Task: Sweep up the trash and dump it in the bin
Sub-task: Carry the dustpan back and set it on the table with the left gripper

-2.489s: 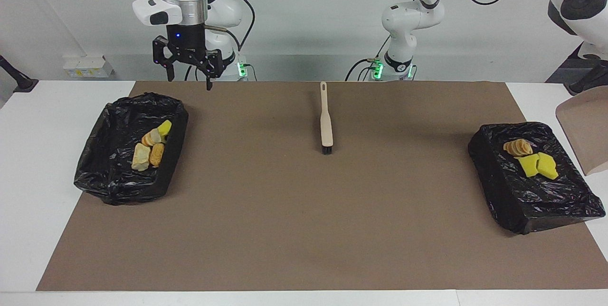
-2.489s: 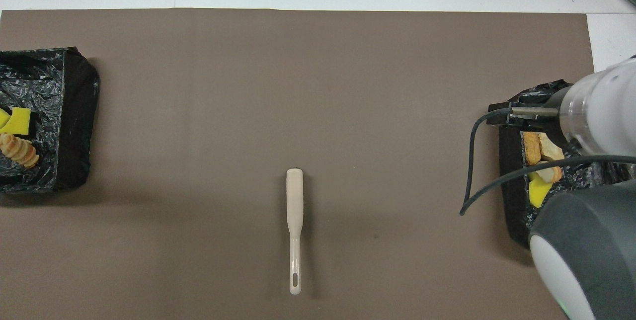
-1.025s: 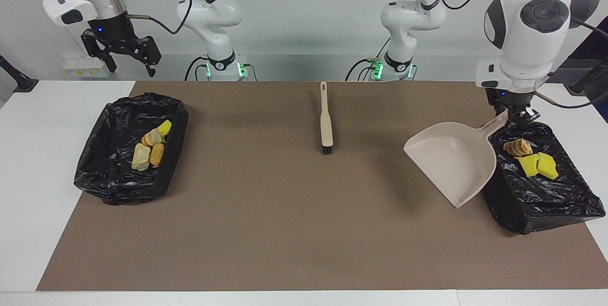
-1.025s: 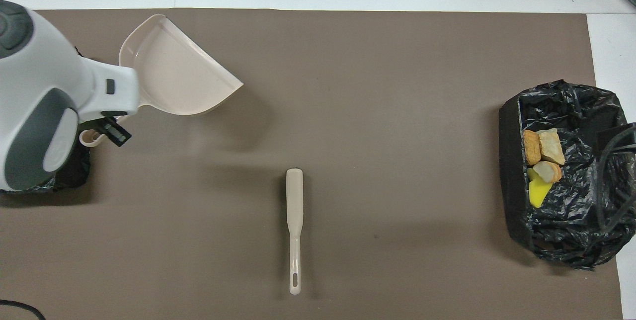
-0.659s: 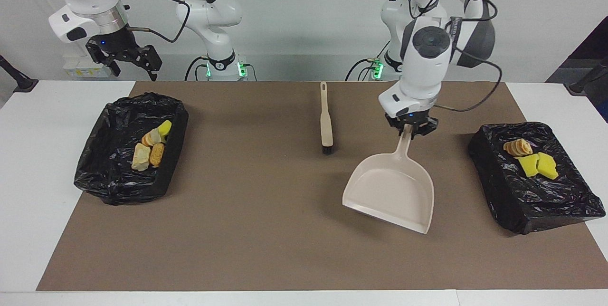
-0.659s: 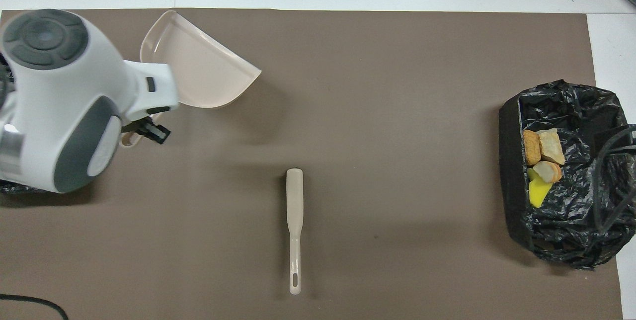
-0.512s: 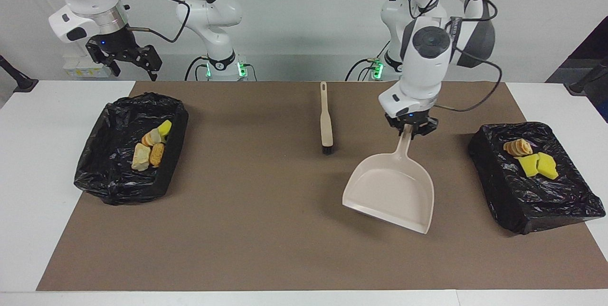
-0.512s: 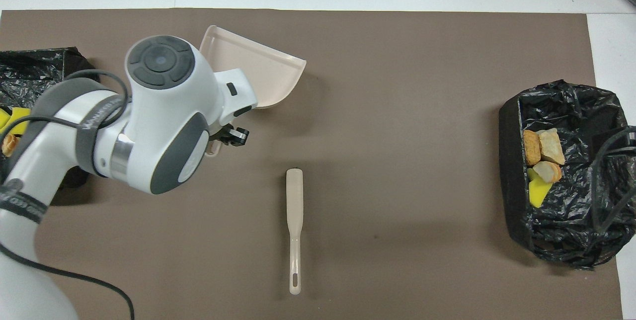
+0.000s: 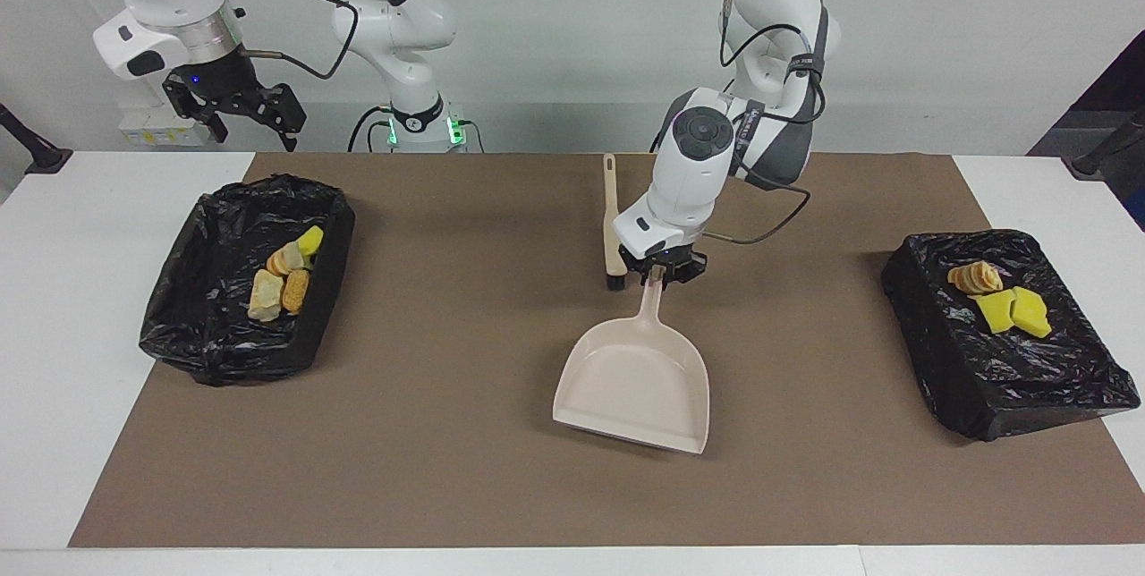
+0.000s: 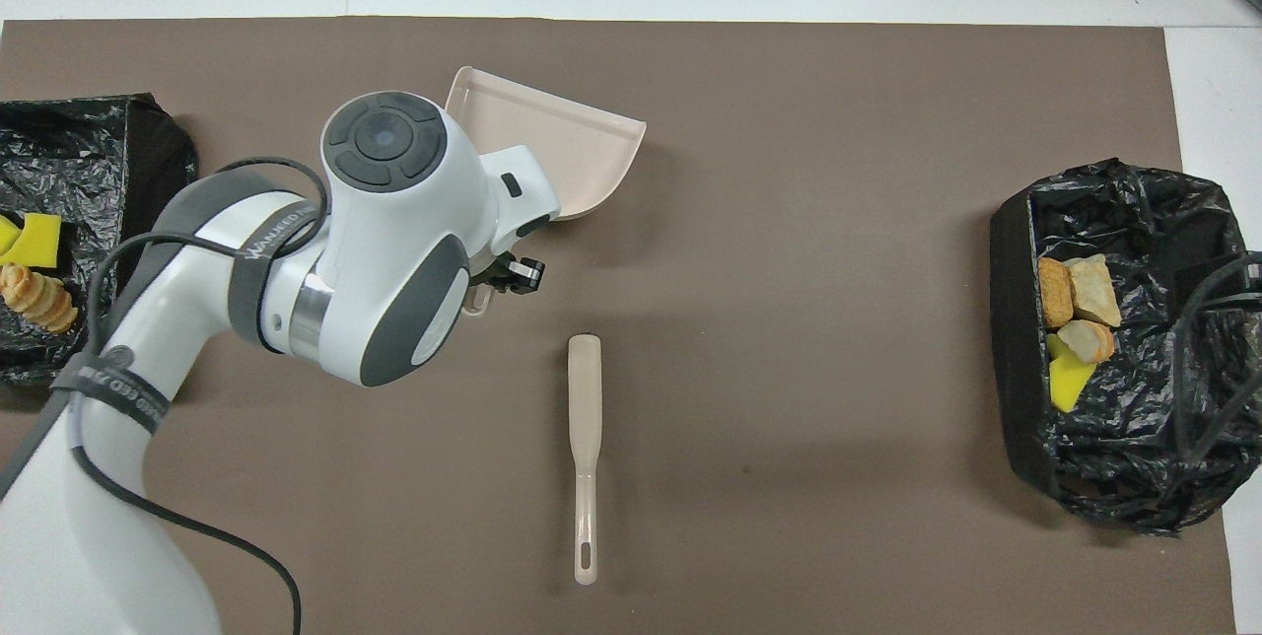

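My left gripper (image 9: 664, 273) is shut on the handle of the beige dustpan (image 9: 635, 384), over the middle of the brown mat. The pan tilts down with its lip at or just above the mat, mouth away from the robots. In the overhead view the left gripper (image 10: 503, 278) shows under the arm, with the dustpan (image 10: 552, 147) past it. The beige brush (image 9: 612, 218) lies on the mat beside the gripper. The trash lies in two black-lined bins: several scraps (image 9: 282, 276) in one bin (image 9: 224, 361), three scraps (image 9: 997, 299) in the other bin (image 9: 975, 388). My right gripper (image 9: 240, 124) is open and raised.
The bins stand at the two ends of the mat (image 9: 447, 469), one toward each arm's end. In the overhead view the brush (image 10: 585, 438) lies nearer to the robots than the dustpan. The right gripper hangs by the table's edge near its bin.
My left arm has carried the dustpan from beside the bin at its own end to the middle of the mat, beside the brush. The right gripper swung out toward its end earlier and now holds still.
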Available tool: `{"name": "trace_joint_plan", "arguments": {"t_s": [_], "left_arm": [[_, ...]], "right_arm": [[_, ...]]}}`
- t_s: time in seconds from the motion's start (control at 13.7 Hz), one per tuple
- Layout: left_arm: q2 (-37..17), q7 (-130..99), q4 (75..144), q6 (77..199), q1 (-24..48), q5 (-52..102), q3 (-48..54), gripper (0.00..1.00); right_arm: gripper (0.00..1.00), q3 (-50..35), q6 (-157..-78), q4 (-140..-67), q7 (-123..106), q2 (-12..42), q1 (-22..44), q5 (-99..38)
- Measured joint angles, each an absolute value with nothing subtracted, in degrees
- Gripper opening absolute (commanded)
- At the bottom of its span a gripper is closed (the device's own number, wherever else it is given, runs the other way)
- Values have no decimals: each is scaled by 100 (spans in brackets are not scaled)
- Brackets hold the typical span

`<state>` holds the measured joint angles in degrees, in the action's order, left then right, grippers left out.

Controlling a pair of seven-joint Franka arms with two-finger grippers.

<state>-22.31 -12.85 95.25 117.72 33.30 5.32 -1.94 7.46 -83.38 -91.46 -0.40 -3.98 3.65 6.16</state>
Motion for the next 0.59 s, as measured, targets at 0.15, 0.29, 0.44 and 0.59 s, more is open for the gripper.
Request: {"name": "trace_joint_plan", "arguments": {"t_s": [0.15,0.29,0.44,0.59], "left_arm": [[-2391,-1519,9503,11895,3439,605,-187,33],[-2440,-1672,9483,11891,3575,606,-189,100],[-2378,-1670,9392,11885,3575,606,-237,100],[-2199,-1669,9324,11756,3561,606,-354,100]], "right_arm": [[100,746,-8367,-9167,-40,-403,383,616],[100,746,-8416,-9173,-40,-403,401,616],[100,746,-8419,-9183,-40,-403,407,616],[100,746,-8416,-9208,-40,-405,407,616]]}}
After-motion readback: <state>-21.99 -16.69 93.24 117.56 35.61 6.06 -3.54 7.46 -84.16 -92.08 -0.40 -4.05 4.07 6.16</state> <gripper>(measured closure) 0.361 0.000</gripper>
